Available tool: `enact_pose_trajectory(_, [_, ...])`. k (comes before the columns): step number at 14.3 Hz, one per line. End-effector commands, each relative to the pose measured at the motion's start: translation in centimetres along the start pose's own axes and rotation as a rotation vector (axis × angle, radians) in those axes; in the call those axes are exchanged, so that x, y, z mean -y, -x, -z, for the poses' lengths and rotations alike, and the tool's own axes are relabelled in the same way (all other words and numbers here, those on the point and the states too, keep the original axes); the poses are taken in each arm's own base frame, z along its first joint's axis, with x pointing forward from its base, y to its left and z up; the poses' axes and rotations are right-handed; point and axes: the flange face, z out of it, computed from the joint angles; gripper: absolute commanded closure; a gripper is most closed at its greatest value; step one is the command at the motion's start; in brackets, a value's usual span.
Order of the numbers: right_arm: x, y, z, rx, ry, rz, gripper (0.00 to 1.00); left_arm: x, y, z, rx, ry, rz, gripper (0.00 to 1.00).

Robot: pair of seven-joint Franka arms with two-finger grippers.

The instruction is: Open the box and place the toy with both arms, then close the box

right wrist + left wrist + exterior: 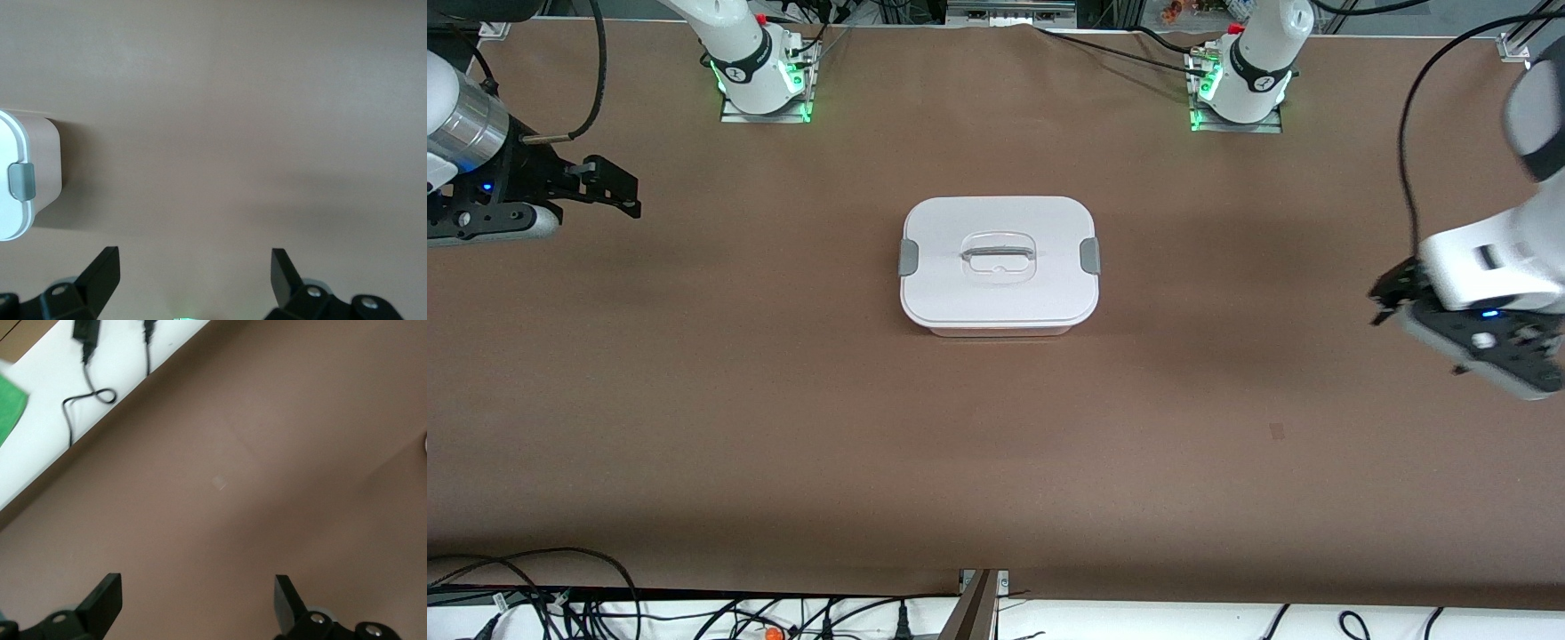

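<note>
Box (1000, 265): white, lid on, mid-counter; sits square, both grey side latches against the lid edge.
Lid handle (999, 256): flat in its recess on top of the box, nothing touching it.
Latches: one at the box's end toward the right arm (908, 257), one at the end toward the left arm (1089, 256); the first also shows in the right wrist view (21, 182).
Toy: none visible on the counter (783, 427) in any view; whether it is inside the box cannot be told.
Right gripper (609, 187): in the air, well apart from the box, at the right arm's end; jaws spread, holding nothing.
Left gripper (1387, 298): in the air, well apart from the box, at the left arm's end; jaws spread, holding nothing.
Step, as judged: ambiguous. A closed box with both arms drawn back fits either a box awaiting opening or one closed again with the toy inside.
Next move: not settled by these views.
</note>
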Motion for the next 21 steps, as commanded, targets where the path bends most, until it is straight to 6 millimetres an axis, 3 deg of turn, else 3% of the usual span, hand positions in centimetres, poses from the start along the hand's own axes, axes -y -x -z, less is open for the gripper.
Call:
enact_pose_trajectory(1, [0.1,-0.1,0.5,0.001,-0.001,-0.013,0.0,3.3,5.8,1.1,-0.03,0.088,0.22,0.0])
enact_pose_trajectory(3, [0.0,-0.1,0.5,-0.001,-0.001,-0.015,0.0,4.5,8.7,1.3,-0.039,0.145,0.328,0.0])
enact_pose_trajectory(7, [0.0,-0.1,0.5,-0.001,-0.001,-0.015,0.0,2.4,11.5,2.1,0.039,0.197,0.528,0.0])
enact_pose_trajectory(12, [0.0,-0.1,0.5,-0.001,-0.001,-0.015,0.0,-0.1,10.2,2.7,0.074,0.202,0.49,0.0])
enact_pose_trajectory(16, [-0.1,-0.1,0.4,0.004,-0.001,-0.016,0.0,1.1,10.1,1.1,0.096,0.208,0.5,0.0])
enact_pose_trajectory(21, [0.0,-0.1,0.5,0.001,-0.001,-0.015,0.0,1.1,10.0,0.7,0.114,0.183,0.492,0.0])
